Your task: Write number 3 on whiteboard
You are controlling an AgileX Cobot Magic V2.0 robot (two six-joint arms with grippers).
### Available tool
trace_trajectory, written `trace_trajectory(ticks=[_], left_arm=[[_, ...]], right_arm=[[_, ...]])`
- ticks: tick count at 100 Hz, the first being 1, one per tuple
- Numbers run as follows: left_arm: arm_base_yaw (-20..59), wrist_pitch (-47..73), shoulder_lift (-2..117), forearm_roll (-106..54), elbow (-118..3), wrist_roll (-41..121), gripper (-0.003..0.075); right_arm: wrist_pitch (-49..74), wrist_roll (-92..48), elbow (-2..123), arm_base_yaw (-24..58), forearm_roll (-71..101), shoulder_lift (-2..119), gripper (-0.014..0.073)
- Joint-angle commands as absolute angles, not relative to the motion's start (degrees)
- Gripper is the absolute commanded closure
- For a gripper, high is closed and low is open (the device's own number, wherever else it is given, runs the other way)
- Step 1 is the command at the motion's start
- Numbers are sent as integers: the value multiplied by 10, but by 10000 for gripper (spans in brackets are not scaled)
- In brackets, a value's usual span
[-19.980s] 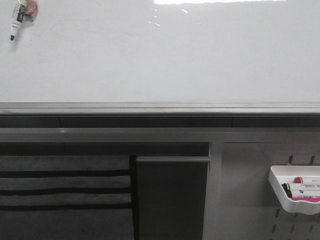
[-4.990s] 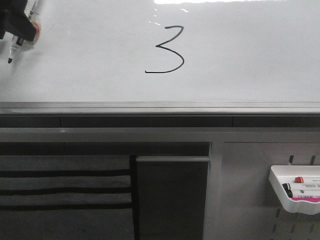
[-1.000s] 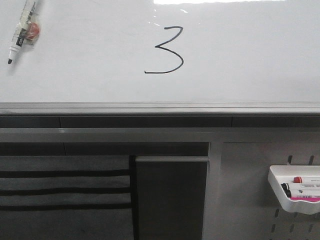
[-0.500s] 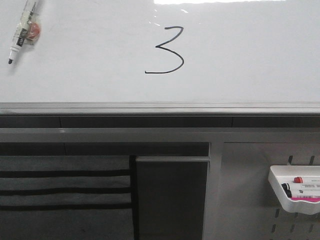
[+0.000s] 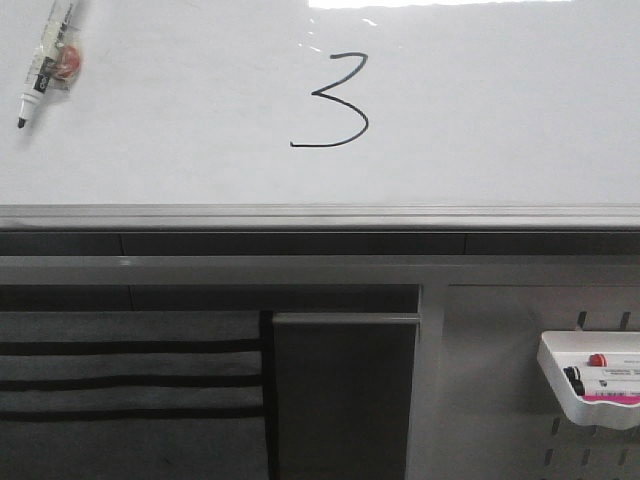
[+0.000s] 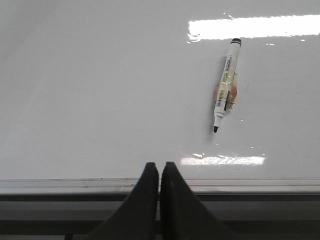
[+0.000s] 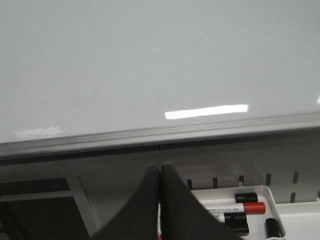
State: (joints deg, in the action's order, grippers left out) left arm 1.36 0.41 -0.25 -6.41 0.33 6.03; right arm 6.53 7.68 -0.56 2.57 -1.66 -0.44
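Unmoved, number 3 [image 5: 331, 101] lies outside both closed jaws' views.

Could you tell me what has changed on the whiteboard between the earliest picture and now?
A black 3 has been drawn on the whiteboard, which was blank twenty seconds ago. The marker lies at the board's left again, slightly shifted and tilted; five seconds ago a gripper covered it, and it has since been let go. The left gripper is shut and empty. The tray is unchanged.
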Motion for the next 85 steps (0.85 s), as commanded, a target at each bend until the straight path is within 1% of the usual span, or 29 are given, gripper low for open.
trace_trajectory(ticks=[1,85], left_arm=[[18,-39,-18,-64,7,56,741],[18,-39,-18,-64,7,56,741]], right_arm=[[-12,61,-21,23,-25,-14,663],[-21,61,-21,35,-13,-14,663]])
